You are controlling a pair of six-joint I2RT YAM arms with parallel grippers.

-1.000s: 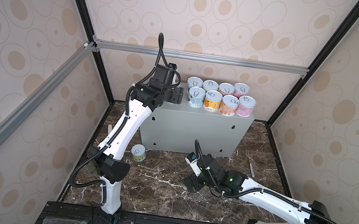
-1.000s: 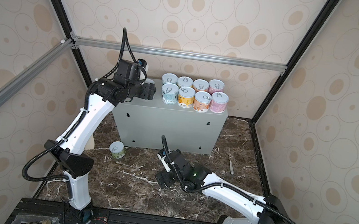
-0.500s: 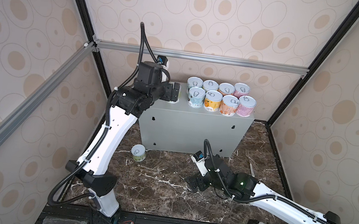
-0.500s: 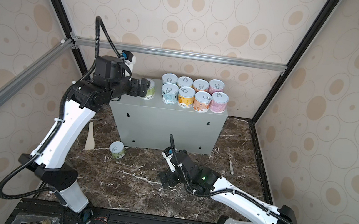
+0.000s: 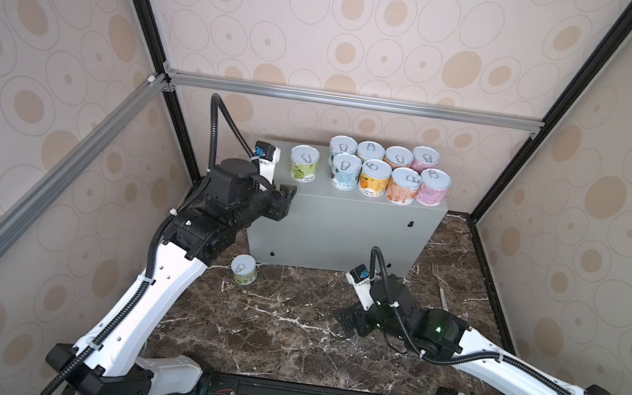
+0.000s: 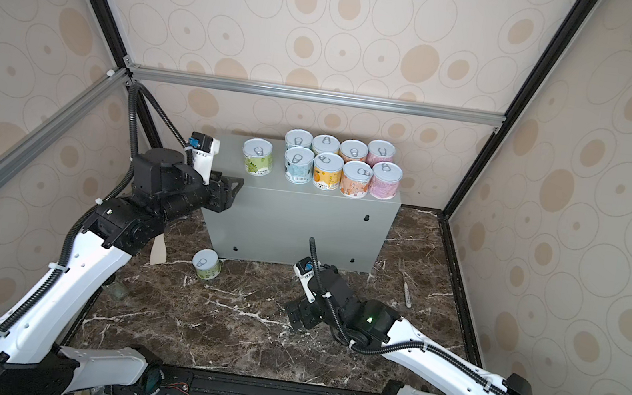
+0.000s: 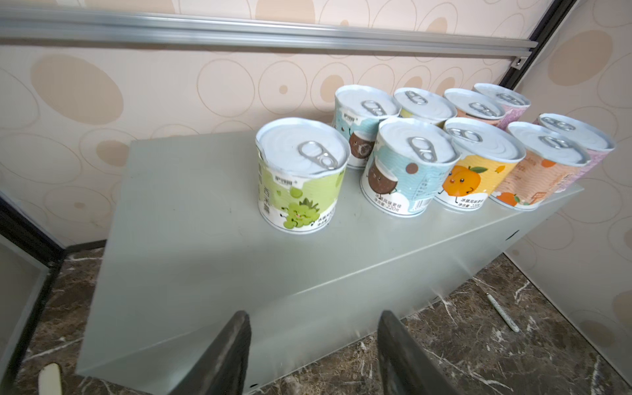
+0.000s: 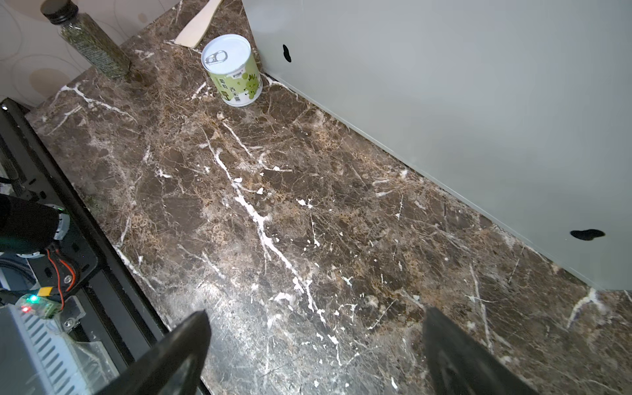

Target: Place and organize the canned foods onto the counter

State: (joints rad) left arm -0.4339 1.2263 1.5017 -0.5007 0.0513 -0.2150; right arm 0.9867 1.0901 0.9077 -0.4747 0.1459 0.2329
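Your left hand (image 7: 313,314) and right hand (image 8: 316,311) are both released, empty. Straddle the green can (image 8: 232,68) on the marble (image 8: 273,205) squarely, then lift it well clear of the counter (image 5: 344,219) edge.

walls (image 5: 372,26): beige oval-print wallpaper | floor (image 5: 267,326): dark brown white-veined marble | frame (image 5: 340,99): aluminium rails

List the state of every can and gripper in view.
Eight-can block, upright on counter, two rows.
Lone green can, upright on counter, apart from block.
Floor green can, upright on marble.
Left gripper, partly open, empty.
Right gripper, open, empty.
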